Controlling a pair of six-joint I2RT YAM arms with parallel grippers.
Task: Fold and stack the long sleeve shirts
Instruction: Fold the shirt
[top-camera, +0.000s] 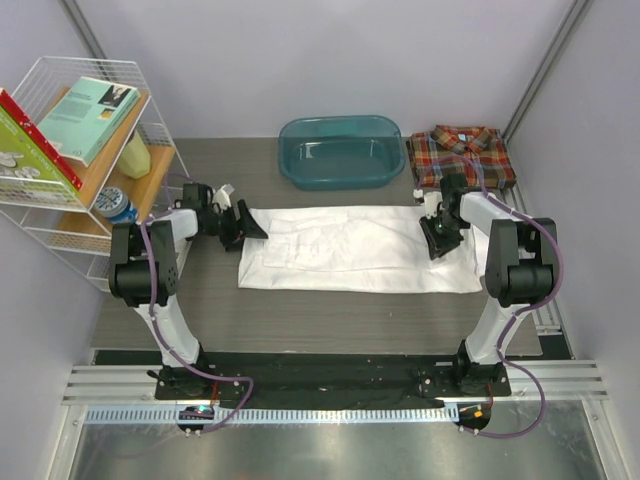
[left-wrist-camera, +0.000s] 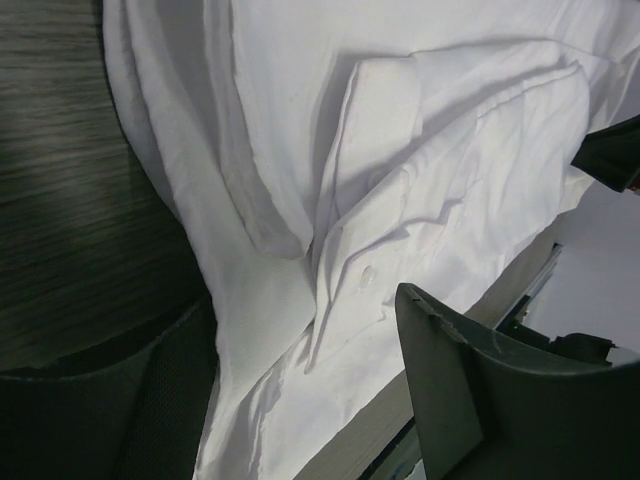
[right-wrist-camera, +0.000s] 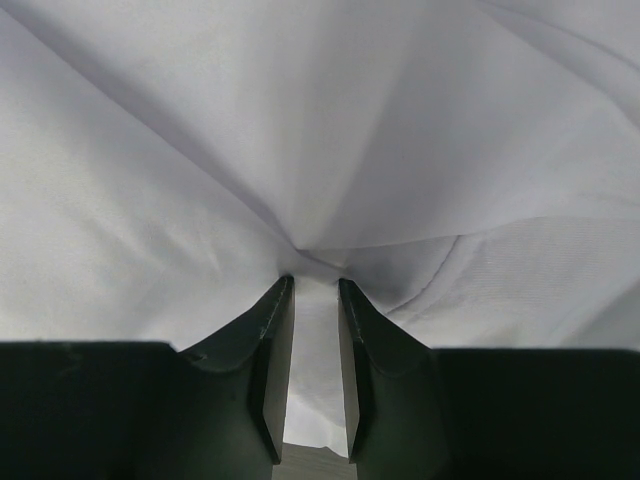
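The white long sleeve shirt (top-camera: 355, 250) lies folded into a long flat band across the middle of the table. My left gripper (top-camera: 245, 228) sits at its left end, open, with the buttoned cuff part of the white shirt (left-wrist-camera: 400, 150) lying between the widely spaced fingers (left-wrist-camera: 480, 390). My right gripper (top-camera: 437, 240) is at the right end, slightly open over a fold of the white shirt (right-wrist-camera: 300, 130), which bunches at the fingertips (right-wrist-camera: 312, 285). The plaid long sleeve shirt (top-camera: 460, 152) lies folded at the back right corner, untouched.
A teal plastic tub (top-camera: 340, 122) stands behind the white shirt at the back centre. A white wire shelf (top-camera: 90, 150) with books and bottles stands at the left, close to my left arm. The table's right edge runs just beyond my right arm.
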